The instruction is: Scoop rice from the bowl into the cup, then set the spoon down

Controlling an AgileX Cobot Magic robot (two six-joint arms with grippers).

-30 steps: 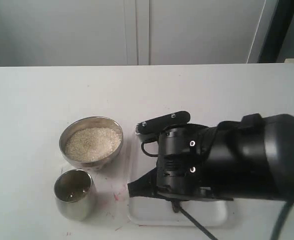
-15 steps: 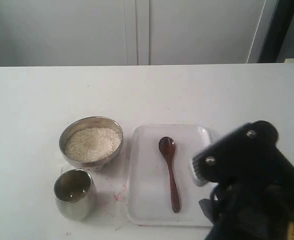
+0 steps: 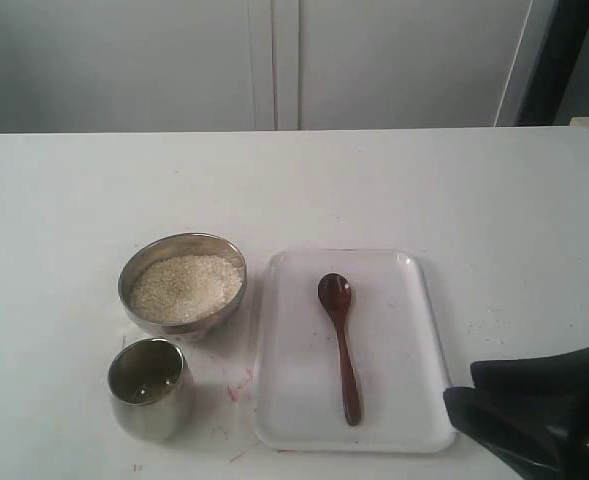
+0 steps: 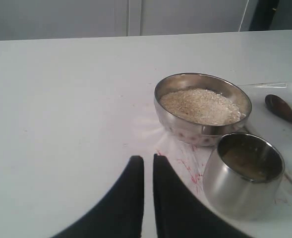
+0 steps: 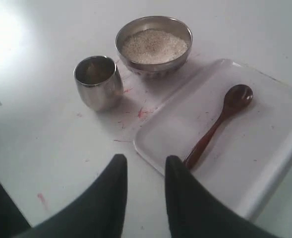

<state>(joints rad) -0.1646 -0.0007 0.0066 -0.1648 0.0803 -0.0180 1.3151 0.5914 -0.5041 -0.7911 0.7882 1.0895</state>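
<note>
On the white tray [image 3: 394, 330] lies the spoon [image 3: 342, 340], free — right gripper [image 5: 146, 161] empty, jaws apart; left gripper [image 4: 147, 161] nearly closed. Back off high — avoid clipping the rim.

shiny steel bowl [image 3: 202, 324] full of off-white rice [image 3: 184, 288]; small steel cup [image 3: 152, 415] upright just beside it; dark wooden spoon [image 3: 341, 345] flat on white tray [image 3: 294, 380], scoop up.

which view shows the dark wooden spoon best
The exterior view: the dark reddish-brown wooden spoon lies whole on the white rectangular tray. The right wrist view shows it slanted, handle near the right gripper. The left wrist view catches only its scoop end at the edge.
</note>
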